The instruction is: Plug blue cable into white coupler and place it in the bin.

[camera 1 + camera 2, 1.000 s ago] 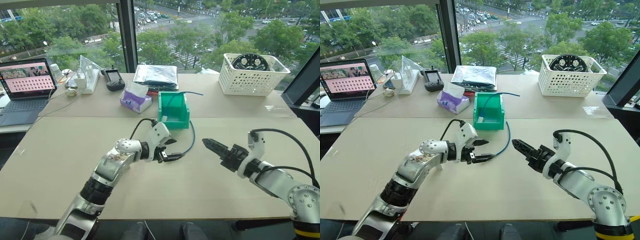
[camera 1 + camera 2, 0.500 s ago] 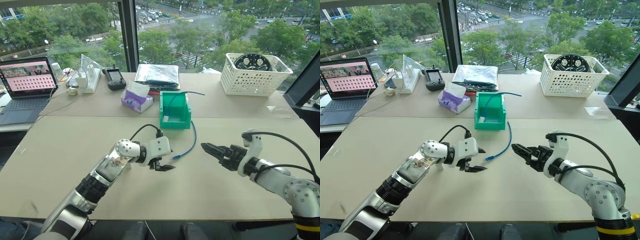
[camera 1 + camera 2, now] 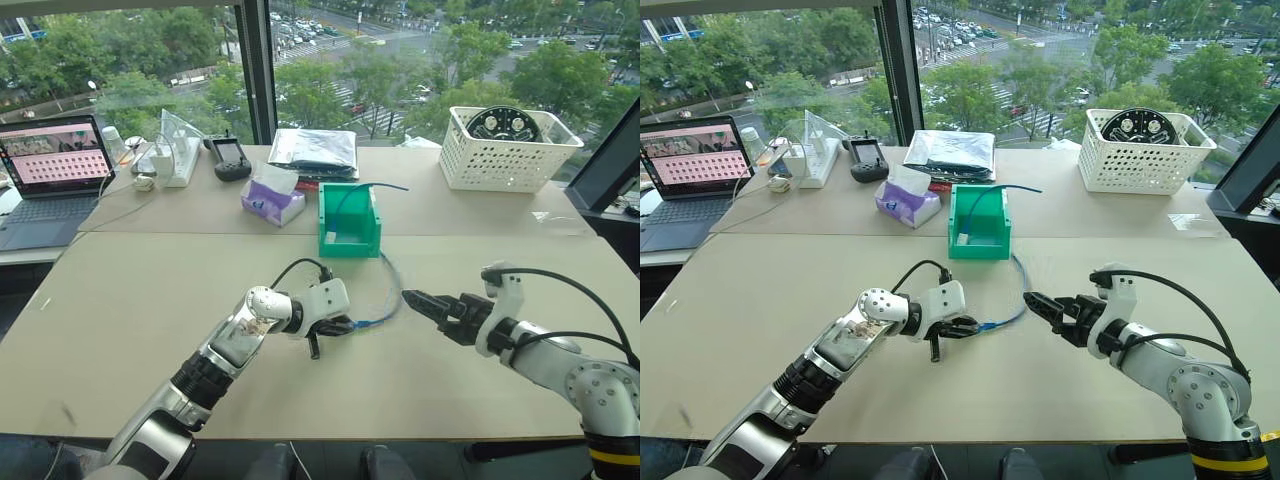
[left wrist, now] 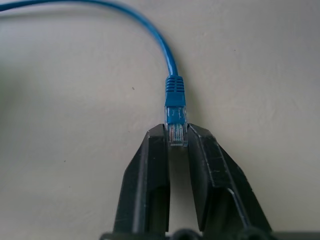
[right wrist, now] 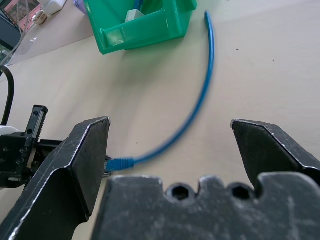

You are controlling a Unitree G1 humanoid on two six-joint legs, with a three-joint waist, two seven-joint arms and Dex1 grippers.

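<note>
My left fingers [image 4: 176, 150], open a second ago, are now pinching the clear plug of the blue cable [image 3: 385, 300] at mid-desk [image 3: 120, 300]. My right fingers [image 5: 170, 145] are staying spread wide, empty, nearby. The cable is trailing back to the bin [image 3: 349, 222].

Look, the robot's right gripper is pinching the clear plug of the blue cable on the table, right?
Not quite: it is the left gripper that pinches the blue cable by its clear plug, as the left wrist view shows. The right gripper stands wide open nearby, holding nothing.
</note>
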